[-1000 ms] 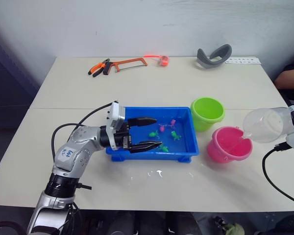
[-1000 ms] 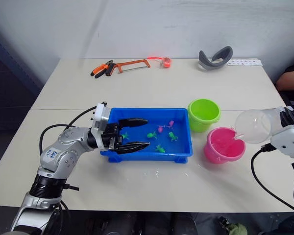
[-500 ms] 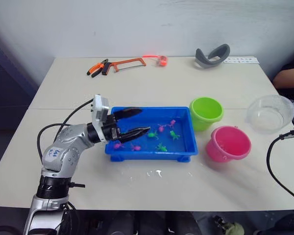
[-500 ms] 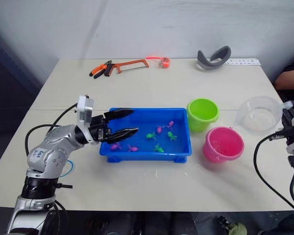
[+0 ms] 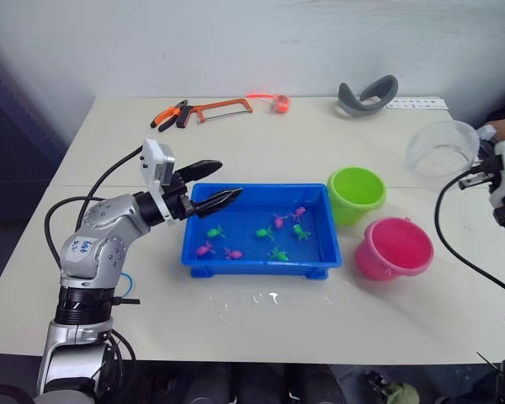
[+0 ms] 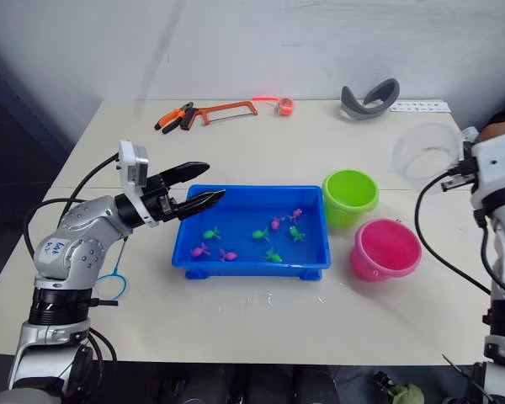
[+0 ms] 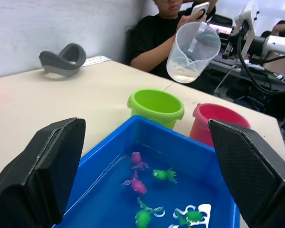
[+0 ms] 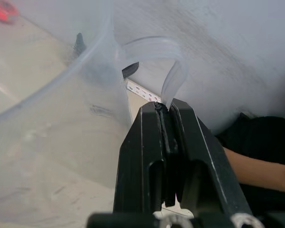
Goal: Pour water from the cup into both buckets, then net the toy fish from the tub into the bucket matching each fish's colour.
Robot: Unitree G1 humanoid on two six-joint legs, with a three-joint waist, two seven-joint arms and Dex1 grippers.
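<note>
Cup: clear, colourless wide plastic cup [image 5: 442, 148] is held up in the air beyond the pink round plastic bucket [image 5: 394, 247], nearly upright, with a little water in its bottom by the left wrist view.
Right gripper: your right gripper [image 8: 165, 124] has its two black fingers pressed together on the cup's thin looped handle.
Left gripper: your left gripper [image 5: 210, 187] hovers spread and empty over the far-left corner of the shallow bright blue plastic tub [image 5: 262, 263], which sits left of the pink bucket.
Green bucket: lime green round plastic bucket [image 5: 356, 191] stands just behind the pink bucket.
Fish: tiny green and pink toy fish [image 5: 266, 232] lie scattered in the tub.
Step well done: carry the cup over the green bucket's mouth and tip slowly.
Change: a second ago the cup lay tipped at the pink bucket's rim; since then it has risen and righted, and the left gripper has drawn back from above the tub's middle.
</note>
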